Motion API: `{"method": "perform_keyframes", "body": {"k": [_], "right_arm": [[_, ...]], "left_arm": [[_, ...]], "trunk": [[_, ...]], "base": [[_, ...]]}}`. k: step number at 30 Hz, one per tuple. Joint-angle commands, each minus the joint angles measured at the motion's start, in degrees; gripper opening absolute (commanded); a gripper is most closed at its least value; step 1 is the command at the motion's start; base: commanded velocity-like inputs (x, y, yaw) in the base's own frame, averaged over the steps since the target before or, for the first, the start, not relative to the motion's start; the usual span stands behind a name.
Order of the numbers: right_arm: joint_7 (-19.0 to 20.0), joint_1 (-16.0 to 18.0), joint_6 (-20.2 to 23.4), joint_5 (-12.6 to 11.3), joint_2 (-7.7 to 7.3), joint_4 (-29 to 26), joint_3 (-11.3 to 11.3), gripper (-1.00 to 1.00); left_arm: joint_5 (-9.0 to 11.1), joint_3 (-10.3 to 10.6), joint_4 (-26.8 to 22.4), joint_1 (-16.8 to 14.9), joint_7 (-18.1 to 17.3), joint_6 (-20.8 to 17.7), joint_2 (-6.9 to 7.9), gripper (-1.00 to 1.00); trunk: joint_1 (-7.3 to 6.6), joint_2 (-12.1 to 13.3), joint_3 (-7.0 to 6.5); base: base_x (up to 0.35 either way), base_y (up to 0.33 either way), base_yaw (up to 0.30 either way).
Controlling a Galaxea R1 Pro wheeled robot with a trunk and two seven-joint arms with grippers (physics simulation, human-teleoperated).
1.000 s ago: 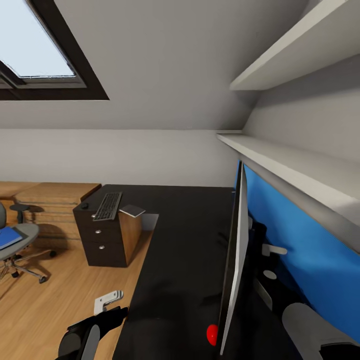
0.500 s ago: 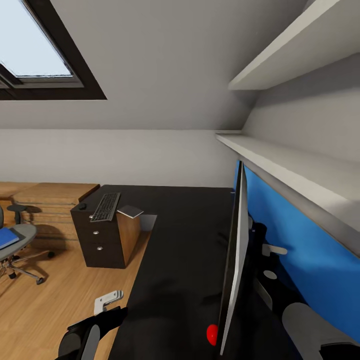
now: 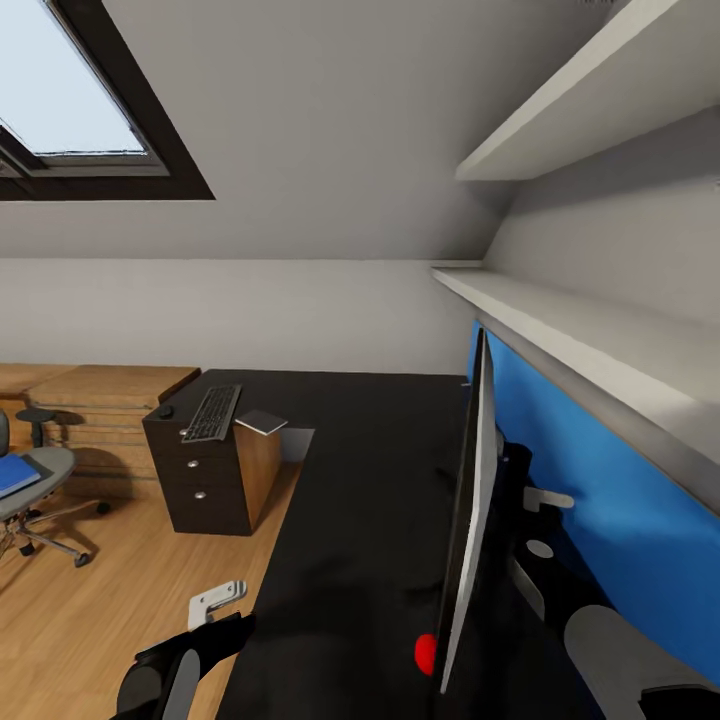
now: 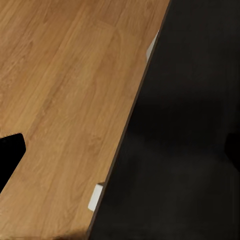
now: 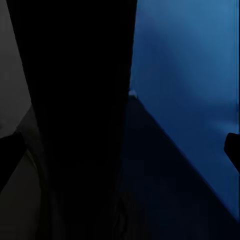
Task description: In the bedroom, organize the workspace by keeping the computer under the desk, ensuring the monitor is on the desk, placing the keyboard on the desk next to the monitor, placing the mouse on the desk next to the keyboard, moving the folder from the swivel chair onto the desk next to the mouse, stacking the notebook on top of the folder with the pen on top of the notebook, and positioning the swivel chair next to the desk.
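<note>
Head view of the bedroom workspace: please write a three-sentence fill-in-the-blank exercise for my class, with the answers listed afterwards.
1. The keyboard lies on the desk above the black ____ unit.
2. The blue folder rests on the seat of the ____.
3. The monitor stands on the ____, seen nearly edge-on.

Answers: drawer; chair; desk

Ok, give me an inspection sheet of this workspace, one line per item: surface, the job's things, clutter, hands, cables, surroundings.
Surface: black desk, its near top bare; blue panel along its back edge.
Job's things: monitor upright on the desk, seen edge-on; keyboard on the far-left end of the desk, above the drawers; folder on the swivel chair seat.
Clutter: small grey flat thing and small dark thing beside the keyboard; red spot at the monitor's near end, cannot tell what.
Hands: left hand and right hand, cannot tell if open.
Cables: nothing seen.
Surroundings: wood floor, skylight, white wall shelves, low wood shelving.
</note>
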State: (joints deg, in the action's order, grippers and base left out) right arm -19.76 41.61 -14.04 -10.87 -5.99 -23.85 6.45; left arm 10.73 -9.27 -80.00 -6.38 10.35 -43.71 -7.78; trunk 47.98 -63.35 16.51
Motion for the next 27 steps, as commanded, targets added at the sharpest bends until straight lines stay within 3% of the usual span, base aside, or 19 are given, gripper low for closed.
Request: {"method": "perform_keyframes", "body": {"k": [1, 27], "right_arm": [[-0.33, 0.05, -0.29, -0.65, -0.07, 0.03, 0.40, 1.00], [-0.28, 0.05, -0.41, -0.65, 0.05, -0.16, 0.51, 1.00]], "left_arm": [[0.61, -0.11, -0.07, -0.04, 0.40, -0.23, -0.04, 1.00], [0.61, -0.28, -0.07, -0.03, 0.46, -0.23, 0.11, 1.00]], "trunk": [[-0.02, -0.05, 0.08], [-0.02, -0.05, 0.08]], "base": [[-0.320, 0.000, 0.000], [-0.334, 0.104, 0.000]]}}
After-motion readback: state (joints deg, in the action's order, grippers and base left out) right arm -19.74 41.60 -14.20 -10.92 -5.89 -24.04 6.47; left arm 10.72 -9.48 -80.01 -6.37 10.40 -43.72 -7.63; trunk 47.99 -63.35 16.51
